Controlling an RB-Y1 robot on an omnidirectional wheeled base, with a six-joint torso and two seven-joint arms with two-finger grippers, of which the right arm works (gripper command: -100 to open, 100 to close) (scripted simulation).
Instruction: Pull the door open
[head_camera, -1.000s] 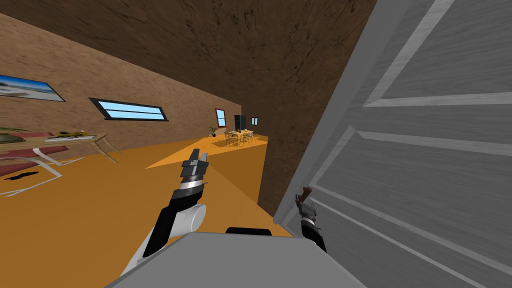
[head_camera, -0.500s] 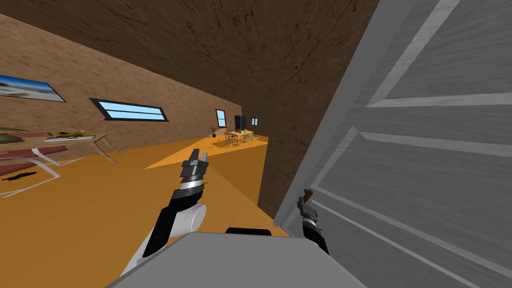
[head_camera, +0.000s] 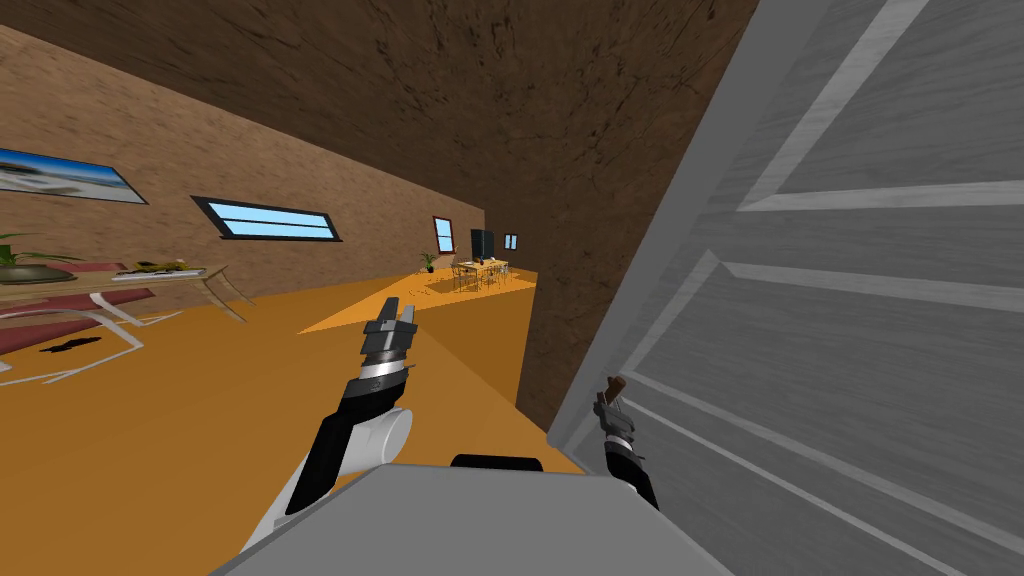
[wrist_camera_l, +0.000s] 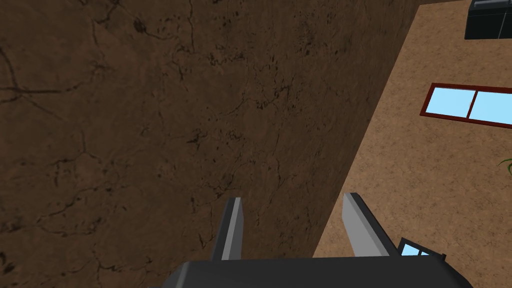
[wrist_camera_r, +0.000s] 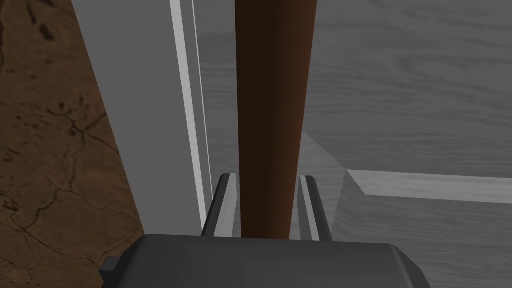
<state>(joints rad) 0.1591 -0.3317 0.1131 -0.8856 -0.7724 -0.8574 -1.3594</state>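
Head view: door (head_camera: 850, 330) edge farther right than before

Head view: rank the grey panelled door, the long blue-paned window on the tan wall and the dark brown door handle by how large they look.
1. grey panelled door, by far, though nearness inflates it.
2. long blue-paned window.
3. dark brown door handle, a small stub.

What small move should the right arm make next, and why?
Probably pull the right end effector a little back toward the body: it grips the brown handle on both sides, and the grey door is still shut.
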